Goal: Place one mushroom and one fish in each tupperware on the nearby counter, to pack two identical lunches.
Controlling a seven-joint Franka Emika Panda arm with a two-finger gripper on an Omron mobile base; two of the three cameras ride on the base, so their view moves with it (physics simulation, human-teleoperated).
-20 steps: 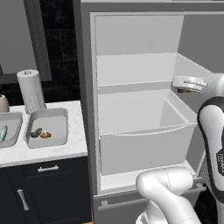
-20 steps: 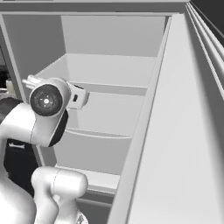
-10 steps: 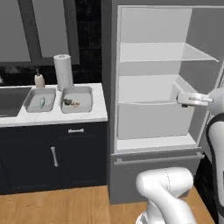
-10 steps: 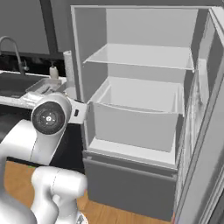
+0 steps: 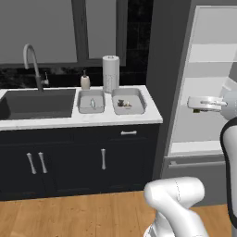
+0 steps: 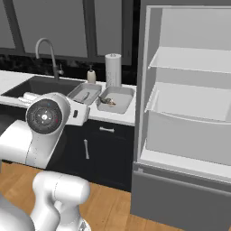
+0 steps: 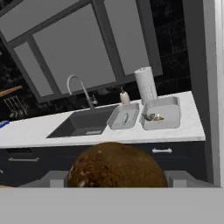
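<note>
My gripper (image 7: 117,183) is shut on a mushroom (image 7: 117,165), whose rounded brown cap bulges between the grey fingers (image 7: 56,178). In the left base view the gripper (image 5: 193,106) hangs in front of the open fridge, well right of the counter (image 5: 152,115). Two tupperware trays sit side by side on that counter. The left tupperware (image 5: 85,99) (image 7: 131,106) holds a pale fish (image 5: 92,103) (image 7: 125,117). In the right tupperware (image 5: 135,96) (image 7: 169,109) lie a second mushroom and a fish (image 5: 123,103) (image 7: 153,117) close together.
A dark sink basin (image 5: 39,102) with a curved faucet (image 5: 30,58) lies left of the trays. A paper towel roll (image 5: 110,73) and a soap bottle (image 5: 85,81) stand behind them. The open fridge (image 6: 189,103) with its white drawer stands to the right, over a wooden floor.
The base has backed away from the fridge and turned left, so the counter, trays and sink now come into view. The gripper still grips the mushroom.
</note>
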